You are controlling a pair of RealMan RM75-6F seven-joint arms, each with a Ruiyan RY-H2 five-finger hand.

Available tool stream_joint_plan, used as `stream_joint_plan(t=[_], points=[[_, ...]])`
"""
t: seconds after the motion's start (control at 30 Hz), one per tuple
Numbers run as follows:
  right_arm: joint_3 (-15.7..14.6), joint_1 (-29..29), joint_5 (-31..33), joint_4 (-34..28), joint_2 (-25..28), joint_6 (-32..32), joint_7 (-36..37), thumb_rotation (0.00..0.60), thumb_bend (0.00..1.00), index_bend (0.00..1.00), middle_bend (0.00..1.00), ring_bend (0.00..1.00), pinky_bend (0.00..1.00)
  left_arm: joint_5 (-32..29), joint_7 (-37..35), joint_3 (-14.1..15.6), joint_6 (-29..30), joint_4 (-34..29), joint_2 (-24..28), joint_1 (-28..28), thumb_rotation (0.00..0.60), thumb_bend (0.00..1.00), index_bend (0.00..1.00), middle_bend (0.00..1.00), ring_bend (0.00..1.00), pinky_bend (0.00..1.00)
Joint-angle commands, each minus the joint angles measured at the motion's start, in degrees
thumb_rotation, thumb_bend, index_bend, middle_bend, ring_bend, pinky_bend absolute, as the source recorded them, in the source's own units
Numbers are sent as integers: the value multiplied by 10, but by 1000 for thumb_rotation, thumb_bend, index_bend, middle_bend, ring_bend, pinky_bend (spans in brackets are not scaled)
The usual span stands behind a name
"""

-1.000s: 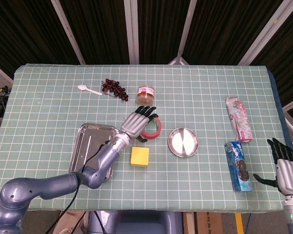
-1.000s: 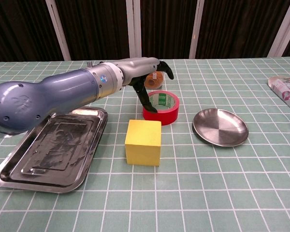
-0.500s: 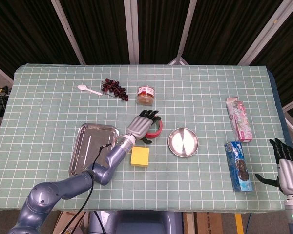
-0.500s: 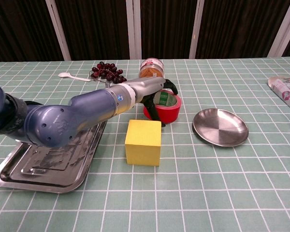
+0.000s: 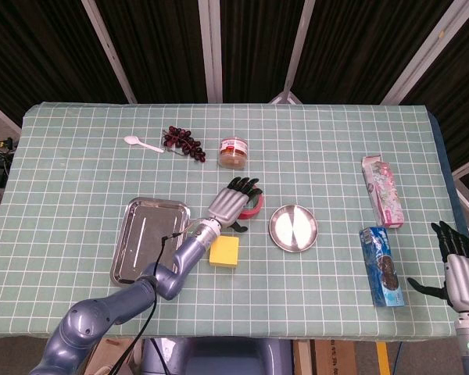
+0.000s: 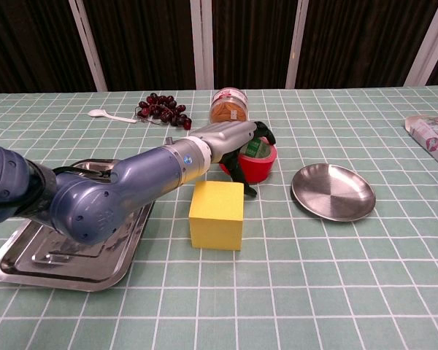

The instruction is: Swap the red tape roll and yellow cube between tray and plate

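The red tape roll (image 5: 255,206) (image 6: 258,159) lies on the table between the tray and the plate, tilted a little. My left hand (image 5: 232,204) (image 6: 237,141) grips it, fingers curled over its near rim and thumb down its front side. The yellow cube (image 5: 223,251) (image 6: 217,214) stands on the table just in front of the roll, under my left forearm. The steel tray (image 5: 141,242) (image 6: 66,240) is at the left and the round steel plate (image 5: 293,228) (image 6: 333,192) at the right; both hold nothing. My right hand (image 5: 459,268) hangs open past the table's right front corner.
A jar (image 5: 233,152) (image 6: 228,106), dark grapes (image 5: 183,142) (image 6: 163,110) and a white spoon (image 5: 141,143) (image 6: 109,115) lie at the back. A pink box (image 5: 382,190) and a blue biscuit packet (image 5: 382,266) lie at the right.
My left hand has dropped lower onto the tape roll and closed on it. The roll has shifted slightly right and tilted. The right hand has barely moved.
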Motion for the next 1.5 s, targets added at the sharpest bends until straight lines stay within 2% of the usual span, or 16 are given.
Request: stream_joint_plan(t=[0.03,0.17,0.33,0.5,0.6,0.83,0.97,1.07,1.23,1.33,1.5], points=[[0,0,-1,0,0,-1,2,600,0,56,0,0,0,8,-4,1,14,6,-4,0,600,0,186,5,1,151],[1,0,-1,0,0,-3,6,600,0,59,0,0,0,14,-1,1,40,18,-12,5,600,30,209,85,76,273],[1,-1,-3,1,0,-5,12,600,0,61,0,0,0,17,9,6,41,32,-18,8,600,328,299,252,214,447],[0,0,-3,1,2,-13,24,600,0,61,0,0,0,20,15,9,39,38,-19,12,600,519,340,380,315,543],[1,1,-2,4,0,-13,22,600,0,61,0,0,0,26,7,9,53,36,-17,11,600,567,347,397,328,557],[4,1,3,10,-4,-12,21,600,0,64,0,0,0,45,-12,-1,113,-6,17,13,600,563,349,381,327,550],[3,1,1,12,-4,-15,22,600,0,65,0,0,0,61,12,3,177,-103,91,48,600,561,352,380,325,538],[5,0,0,10,-3,-11,24,600,0,64,0,0,0,67,61,22,215,-227,188,104,600,558,358,375,321,527],[3,3,-3,7,-7,-16,19,600,0,65,0,0,0,38,113,68,218,-402,332,191,600,552,360,361,320,520],[1,4,-7,5,-9,-17,12,600,0,64,0,0,0,30,113,95,212,-458,384,224,600,547,361,356,316,515],[2,4,-6,1,-12,-11,2,600,0,64,0,0,0,42,100,143,201,-488,426,262,600,545,359,326,284,471]])
